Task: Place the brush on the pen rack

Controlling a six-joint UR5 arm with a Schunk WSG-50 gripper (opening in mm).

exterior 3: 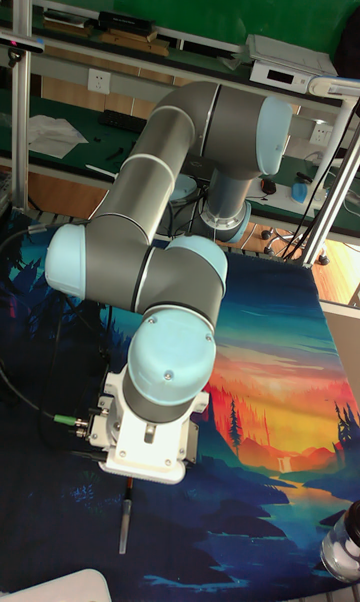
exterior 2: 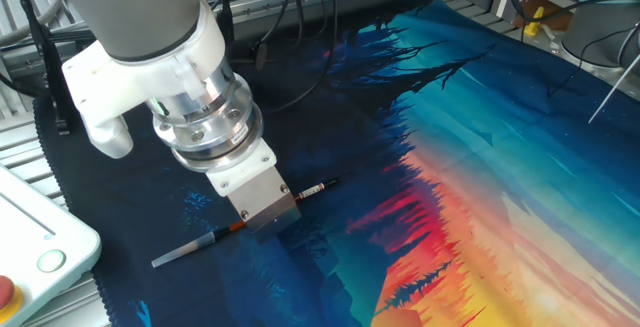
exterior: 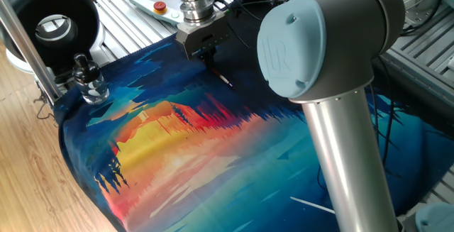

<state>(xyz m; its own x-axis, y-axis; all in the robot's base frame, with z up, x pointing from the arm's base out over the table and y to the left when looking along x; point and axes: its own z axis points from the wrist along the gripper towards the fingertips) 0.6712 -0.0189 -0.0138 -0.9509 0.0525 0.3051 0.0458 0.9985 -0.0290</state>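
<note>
We see the claw [exterior 2: 268, 215] down at the brush [exterior 2: 190, 249], which lies flat on the painted mat [exterior 2: 480, 167] covering the worktop. In the other fixed view the pale handle end sticks out on the near side of the claw, a reddish section meets the claw body, and the dark-banded end [exterior 2: 318, 187] comes out on the far side, so the claw sits over the brush's middle. The claw's fingertips are hidden under its own metal body here, and we cannot tell whether they have closed on the brush or only straddle it.

In one fixed view the big arm joint [exterior: 316, 37] fills the near right and cuts off much of the mat; beyond it the claw [exterior: 210, 53] points down, with only a short bit of the brush [exterior: 225, 81] showing just below it. A thin white rod [exterior: 312, 204] lies on the mat's near edge, well apart from the claw. The glass bottle [exterior: 89, 81] with a black stopper stands at the mat's left corner, also well apart from the claw.

In the tall fixed view the arm's wrist hides the claw's fingertips; only the handle of the brush [exterior 3: 125, 522] pokes out below it. We cannot make out the pen rack in any view
</note>
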